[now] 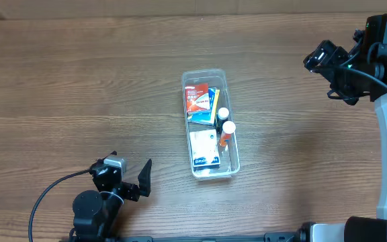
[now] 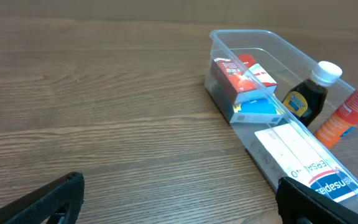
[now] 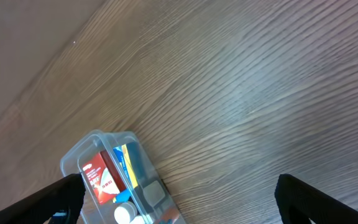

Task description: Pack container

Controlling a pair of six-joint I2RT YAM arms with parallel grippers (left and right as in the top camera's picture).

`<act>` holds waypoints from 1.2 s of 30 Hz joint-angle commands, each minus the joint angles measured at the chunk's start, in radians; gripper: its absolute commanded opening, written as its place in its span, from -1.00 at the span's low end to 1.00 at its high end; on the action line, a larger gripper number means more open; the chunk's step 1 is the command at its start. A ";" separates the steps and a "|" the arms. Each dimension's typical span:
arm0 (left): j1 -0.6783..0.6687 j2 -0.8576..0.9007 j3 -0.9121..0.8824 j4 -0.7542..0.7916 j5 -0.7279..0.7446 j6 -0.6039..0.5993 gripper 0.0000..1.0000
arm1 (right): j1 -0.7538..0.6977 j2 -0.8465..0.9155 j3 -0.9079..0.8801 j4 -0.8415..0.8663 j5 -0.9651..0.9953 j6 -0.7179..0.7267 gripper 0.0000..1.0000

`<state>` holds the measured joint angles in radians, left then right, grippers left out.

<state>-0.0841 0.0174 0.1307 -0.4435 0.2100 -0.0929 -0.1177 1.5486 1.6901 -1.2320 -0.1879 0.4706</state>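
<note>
Wood table point(image 1: 59, 81), grain running left-right.

L gripper point(image 2: 180, 186): near-left of table, well apart from container, jaws spread wide, nothing btwn them. Its cable loops at the near edge.

Container point(image 1: 231, 107): centre of table, long axis near-far, upright, open top.

Inside, far to near:
- Red box point(image 2: 244, 74), tilted, lying on a blue box point(image 2: 257, 107) at the far end. White print on the red face, too small to read.
- Dark bottle point(image 2: 306, 102), white cap, round yellow label w/ blue mark; text unreadable. It sits by the right wall.
- Orange bottle point(image 2: 347, 115), white cap, just nearside of the dark one. Label print too blurred to read.
- White box point(image 2: 300, 160), flat at the near end. Letters look like "ERSA", upside down from the L wrist view; blue-red logo below, partly cut by the finger.

Room: bare wood left, right, far and near of the container rim; widest stretch on the left side.

R gripper point(image 3: 179, 183): far-right corner, raised over the table edge, well apart from container. Jaws wide, holding nothing. White arm link runs down the right edge.
</note>
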 commanded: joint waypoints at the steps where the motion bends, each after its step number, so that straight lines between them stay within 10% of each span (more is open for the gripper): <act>1: 0.005 -0.012 -0.005 0.007 0.016 0.026 1.00 | -0.002 -0.002 0.006 0.004 -0.008 0.001 1.00; 8: 0.005 -0.012 -0.005 0.007 0.016 0.026 1.00 | 0.055 -0.130 -0.054 0.053 0.156 -0.027 1.00; 15: 0.005 -0.012 -0.005 0.007 0.016 0.026 1.00 | 0.207 -0.472 -0.427 0.446 0.161 -0.374 1.00; 25: 0.005 -0.012 -0.005 0.007 0.016 0.026 1.00 | 0.175 -1.114 -1.132 0.688 0.217 -0.382 1.00; 36: 0.005 -0.012 -0.005 0.007 0.016 0.026 1.00 | 0.156 -1.515 -1.479 0.690 0.209 -0.381 1.00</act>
<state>-0.0841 0.0147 0.1295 -0.4397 0.2108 -0.0929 0.0452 0.0978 0.2657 -0.5499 0.0154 0.0994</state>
